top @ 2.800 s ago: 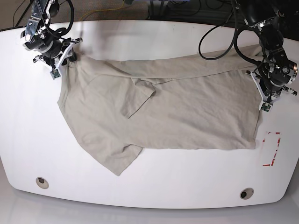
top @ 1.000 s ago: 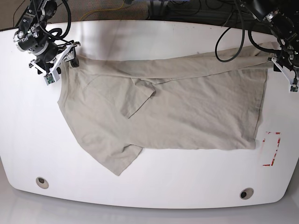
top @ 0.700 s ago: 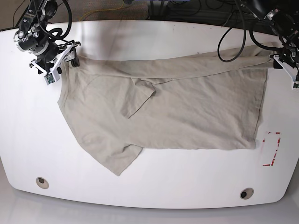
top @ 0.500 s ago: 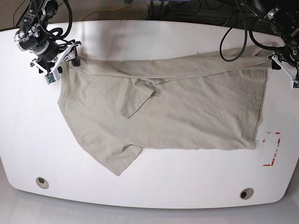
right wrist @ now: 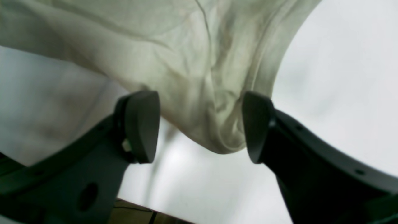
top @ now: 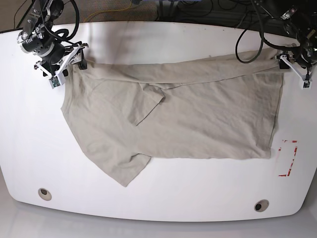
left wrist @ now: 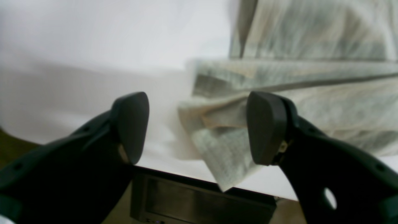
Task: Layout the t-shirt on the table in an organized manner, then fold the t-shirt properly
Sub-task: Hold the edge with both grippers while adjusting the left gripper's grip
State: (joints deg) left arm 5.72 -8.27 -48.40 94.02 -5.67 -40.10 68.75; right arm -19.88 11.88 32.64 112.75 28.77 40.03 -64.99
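The wrinkled beige shirt (top: 173, 111) is lying spread across the bench (top: 158, 198), one sleeve folded inward. Left jaws at 2 o'clock and right jaws at 10 o'clock are gaping, released, straddling shirt corners.

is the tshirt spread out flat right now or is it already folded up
Mostly spread, not folded. The t-shirt lies open across the table, though one sleeve is flipped over onto the body and wrinkles remain.

Thin wrinkled cloth t-shirt (top: 183, 116); glossy smooth white table (top: 163, 198) — matt black claw pads (left wrist: 267, 127)
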